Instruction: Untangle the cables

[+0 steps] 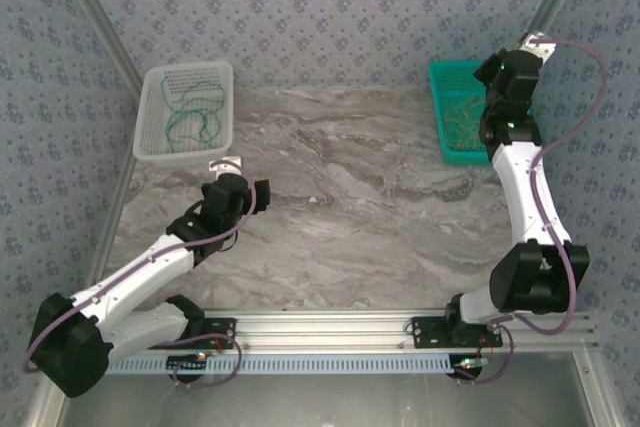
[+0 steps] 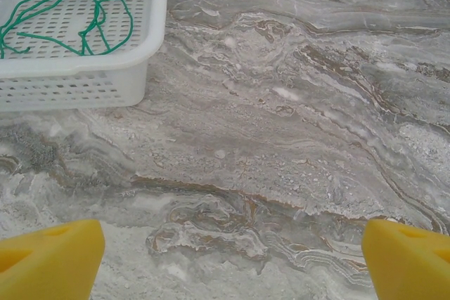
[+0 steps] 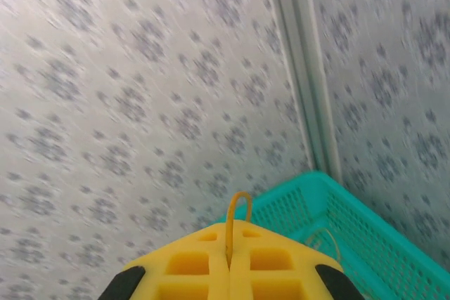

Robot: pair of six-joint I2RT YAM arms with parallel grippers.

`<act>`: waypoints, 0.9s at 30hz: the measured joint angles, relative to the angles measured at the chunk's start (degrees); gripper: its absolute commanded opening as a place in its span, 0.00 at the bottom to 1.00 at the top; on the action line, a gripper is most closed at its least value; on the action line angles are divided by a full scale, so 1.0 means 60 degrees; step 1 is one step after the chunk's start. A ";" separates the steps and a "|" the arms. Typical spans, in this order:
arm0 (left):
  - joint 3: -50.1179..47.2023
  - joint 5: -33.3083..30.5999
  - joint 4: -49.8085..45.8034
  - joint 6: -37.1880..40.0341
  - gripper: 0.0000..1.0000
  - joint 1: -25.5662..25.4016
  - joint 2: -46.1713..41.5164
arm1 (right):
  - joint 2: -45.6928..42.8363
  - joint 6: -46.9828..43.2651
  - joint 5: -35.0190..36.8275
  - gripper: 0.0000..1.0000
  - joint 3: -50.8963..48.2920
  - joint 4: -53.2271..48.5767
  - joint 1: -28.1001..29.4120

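Marble table [image 2: 281,138] below: left claw [image 2: 228,261] gapes empty; right claw [image 3: 228,254] pinches a yellow wire [image 3: 240,203] over the green basket [image 3: 351,237]. It could slip free or drag others up.

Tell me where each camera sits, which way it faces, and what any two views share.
Top external: overhead behind the robot, looking down on the grey marble-patterned table; white left arm and right arm show.
Left wrist: on the left arm, facing across the table toward the white perforated plastic basket; yellow fingertips of the open left tool show.
Right wrist: raised, facing the patterned wall above the teal plastic basket; right tool shut on a thin yellow cable.
Shared: top and left wrist both show the white basket's thin green cables.
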 measured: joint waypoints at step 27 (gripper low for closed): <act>0.0004 0.0069 0.0277 -0.0011 0.97 0.0102 0.0747 | 0.4390 -0.2605 0.0667 0.00 0.5184 -0.0841 0.0743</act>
